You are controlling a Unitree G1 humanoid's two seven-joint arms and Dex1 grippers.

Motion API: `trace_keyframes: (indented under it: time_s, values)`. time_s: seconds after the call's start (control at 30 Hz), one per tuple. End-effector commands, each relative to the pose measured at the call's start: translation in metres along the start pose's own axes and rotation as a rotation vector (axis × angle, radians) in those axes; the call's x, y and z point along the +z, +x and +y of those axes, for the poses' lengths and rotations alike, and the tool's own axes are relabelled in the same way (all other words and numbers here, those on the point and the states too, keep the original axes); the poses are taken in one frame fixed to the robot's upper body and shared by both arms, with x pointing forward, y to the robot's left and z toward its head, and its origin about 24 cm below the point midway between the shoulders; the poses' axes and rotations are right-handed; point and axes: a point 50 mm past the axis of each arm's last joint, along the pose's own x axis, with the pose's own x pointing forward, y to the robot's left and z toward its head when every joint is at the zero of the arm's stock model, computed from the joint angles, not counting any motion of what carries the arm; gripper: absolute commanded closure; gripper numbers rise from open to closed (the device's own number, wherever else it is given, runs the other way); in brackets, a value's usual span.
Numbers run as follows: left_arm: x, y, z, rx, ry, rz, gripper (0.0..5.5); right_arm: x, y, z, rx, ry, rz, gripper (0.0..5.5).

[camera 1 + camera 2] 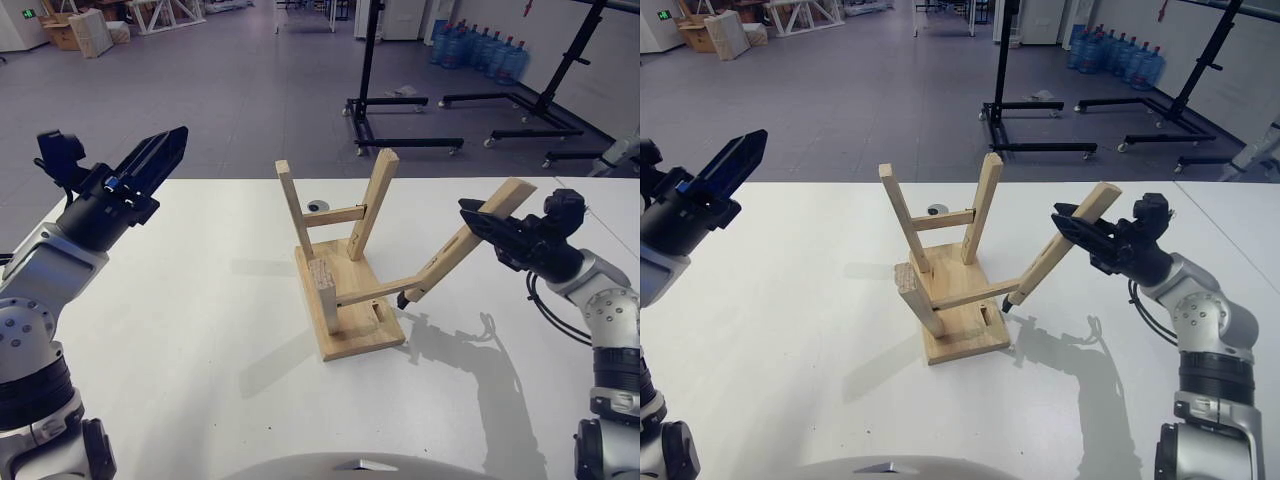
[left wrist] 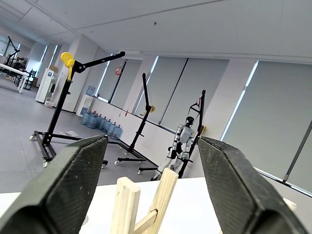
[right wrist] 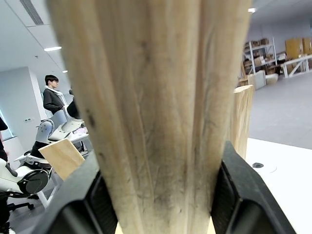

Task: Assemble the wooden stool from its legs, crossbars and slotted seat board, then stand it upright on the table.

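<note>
My right gripper (image 1: 478, 222) is grasping the 4th leg (image 1: 455, 255), tilting it, I judge, to seat it in the seat board (image 1: 362, 345) at 3 o'clock. The upturned stool is sitting mid-worktop (image 1: 180, 300). My left gripper (image 1: 168, 148) is hovering released at 10 o'clock.

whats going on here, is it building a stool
Yes. The stool lies upside down on the table: seat board flat, two far legs with a crossbar standing in it. The right gripper is shut on a tilted leg, linked by a second crossbar to a near leg; its lower end looks not yet seated. The left gripper is open, raised off to the side.
</note>
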Motion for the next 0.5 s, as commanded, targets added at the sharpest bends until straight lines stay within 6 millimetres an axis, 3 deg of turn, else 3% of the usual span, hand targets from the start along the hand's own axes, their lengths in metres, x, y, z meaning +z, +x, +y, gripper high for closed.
trace_keyframes:
  time_s: [0.03, 0.3, 0.5]
  values:
    - [-0.003, 0.001, 0.002, 0.002, 0.013, 0.047, 2.15, -0.008, -0.001, 0.004, 0.050, -0.027, -0.040, 3.44]
    - [-0.004, 0.005, 0.005, -0.016, 0.014, 0.117, 2.15, -0.040, 0.004, 0.012, 0.160, -0.014, 0.011, 3.44]
    - [-0.007, 0.010, 0.002, -0.042, 0.020, 0.157, 2.15, -0.065, 0.025, 0.021, 0.173, -0.047, -0.030, 3.44]
